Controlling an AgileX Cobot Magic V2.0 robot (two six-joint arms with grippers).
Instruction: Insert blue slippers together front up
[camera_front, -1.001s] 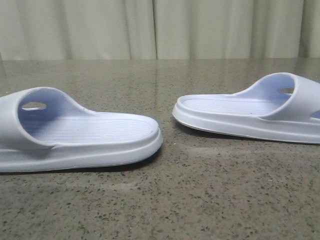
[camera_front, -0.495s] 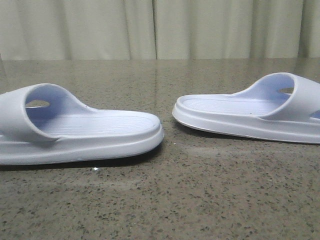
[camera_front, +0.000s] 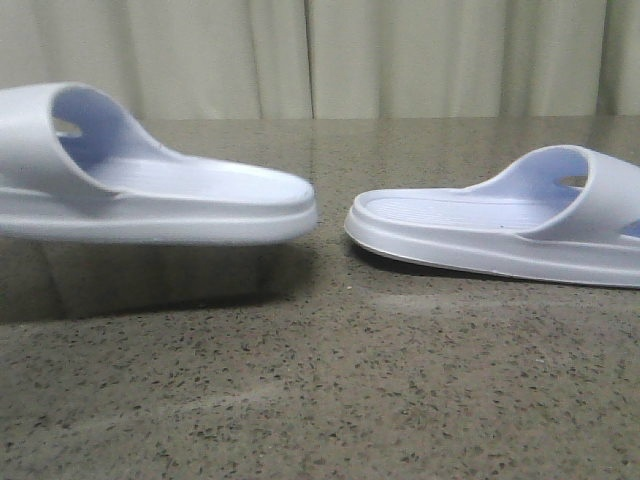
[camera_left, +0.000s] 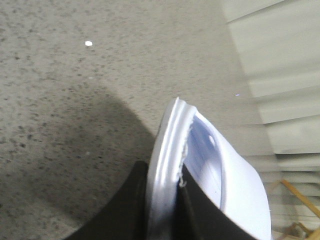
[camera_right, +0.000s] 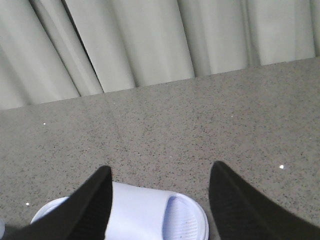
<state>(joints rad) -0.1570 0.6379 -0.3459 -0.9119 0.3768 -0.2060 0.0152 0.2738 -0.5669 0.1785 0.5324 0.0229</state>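
Two blue slippers are here: the left slipper (camera_front: 150, 190) hangs above the counter (camera_front: 320, 400), pinched at its edge by the left claw (camera_left: 162, 210), so it may slip out, and the right slipper (camera_front: 500, 225) lies under the released right claw (camera_right: 160, 200).

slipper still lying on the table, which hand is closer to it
Right. The right hand hangs open over the resting slipper, fingers either side, not touching. The left hand is shut on the other slipper, raised off the table.
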